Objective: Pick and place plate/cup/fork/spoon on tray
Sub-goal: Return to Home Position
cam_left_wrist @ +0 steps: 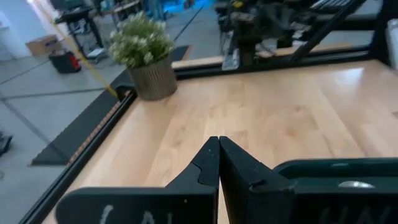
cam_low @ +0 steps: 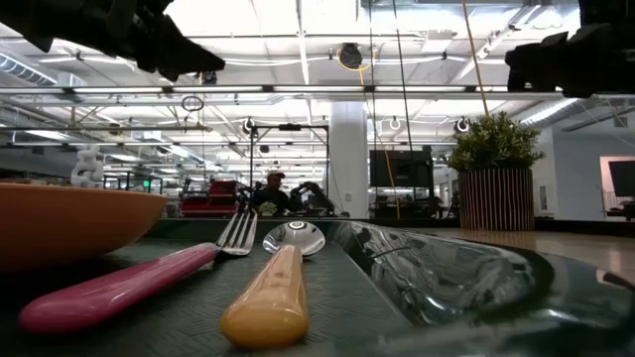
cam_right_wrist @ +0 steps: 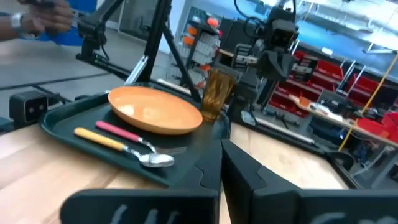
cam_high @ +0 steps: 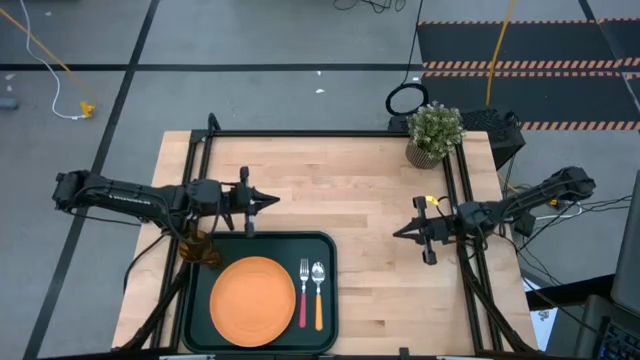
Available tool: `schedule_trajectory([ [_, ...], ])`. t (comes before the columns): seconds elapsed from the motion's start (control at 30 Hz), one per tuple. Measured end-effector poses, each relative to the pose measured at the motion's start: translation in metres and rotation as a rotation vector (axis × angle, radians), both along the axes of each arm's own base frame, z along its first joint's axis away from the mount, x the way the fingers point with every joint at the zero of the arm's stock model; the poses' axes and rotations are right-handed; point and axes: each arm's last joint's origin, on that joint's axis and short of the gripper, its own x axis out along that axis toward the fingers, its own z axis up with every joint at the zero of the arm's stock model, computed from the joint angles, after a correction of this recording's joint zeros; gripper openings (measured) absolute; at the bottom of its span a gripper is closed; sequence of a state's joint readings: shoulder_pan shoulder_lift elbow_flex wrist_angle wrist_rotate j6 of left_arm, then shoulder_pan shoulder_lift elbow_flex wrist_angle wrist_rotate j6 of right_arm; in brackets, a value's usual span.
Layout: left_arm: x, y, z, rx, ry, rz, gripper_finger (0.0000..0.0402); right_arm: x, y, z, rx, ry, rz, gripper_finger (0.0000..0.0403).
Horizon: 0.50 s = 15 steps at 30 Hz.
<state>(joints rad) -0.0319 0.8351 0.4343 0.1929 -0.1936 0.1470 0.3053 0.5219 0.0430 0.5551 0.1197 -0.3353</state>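
Observation:
The dark green tray [cam_high: 262, 243] lies at the table's near edge. On it rest the orange plate [cam_high: 252, 299], the red-handled fork [cam_high: 303, 292] and the orange-handled spoon [cam_high: 318, 294], side by side to the plate's right. The amber cup [cam_high: 201, 247] stands upright at the tray's far left corner, partly under my left arm. It also shows in the right wrist view [cam_right_wrist: 217, 93]. My left gripper [cam_high: 272, 201] is shut and empty above the table, just beyond the tray's far edge. My right gripper [cam_high: 398, 233] is shut and empty above bare table to the tray's right.
A potted green plant [cam_high: 434, 133] stands at the table's far right corner. Bare wood lies between the two grippers and beyond the tray. A dark frame [cam_high: 300, 133] runs along the table's far and side edges. People and shelving show in the room beyond.

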Motion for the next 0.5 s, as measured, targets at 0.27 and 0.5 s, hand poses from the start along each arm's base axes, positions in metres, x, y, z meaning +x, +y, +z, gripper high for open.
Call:
schedule_trajectory([
  [0.27, 0.000, -0.001, 0.002, 0.023, -0.018, -0.025, 0.0017, 0.003, -0.016, 0.000, 0.003, -0.004, -0.009, 0.0000],
  [0.5, 0.000, -0.001, 0.002, 0.027, -0.013, -0.026, 0.0004, 0.004, -0.027, 0.001, 0.060, 0.000, -0.070, 0.0000],
])
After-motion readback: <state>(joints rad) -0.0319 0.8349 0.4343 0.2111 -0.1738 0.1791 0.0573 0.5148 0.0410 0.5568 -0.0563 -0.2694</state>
